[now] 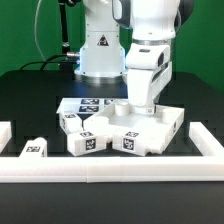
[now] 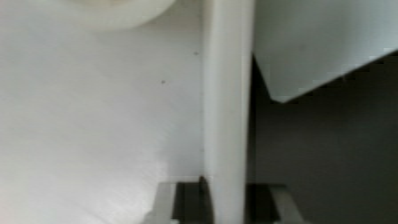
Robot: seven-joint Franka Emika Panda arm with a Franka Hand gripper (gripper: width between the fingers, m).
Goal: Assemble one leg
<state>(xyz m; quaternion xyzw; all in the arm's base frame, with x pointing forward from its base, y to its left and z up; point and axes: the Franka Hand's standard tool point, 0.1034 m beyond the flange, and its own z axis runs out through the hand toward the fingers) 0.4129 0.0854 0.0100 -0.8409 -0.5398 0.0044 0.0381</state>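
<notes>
We see a green backdrop (image 1: 25, 30) filling the space well behind the gripper (image 1: 141, 108), evenly and brightly lit. Beneath the gripper lies a black table (image 1: 30, 100), whose top catches a soft sheen. A white rail (image 1: 110, 170) runs along the table in front of the gripper, nearer the camera, with short side rails to either side of the gripper. Behind the gripper, toward the exterior view's left, a dark stand (image 1: 64, 45) rises against the green. In the wrist view we see mostly white surfaces, with a dark patch of table on the right, beside the gripper.
</notes>
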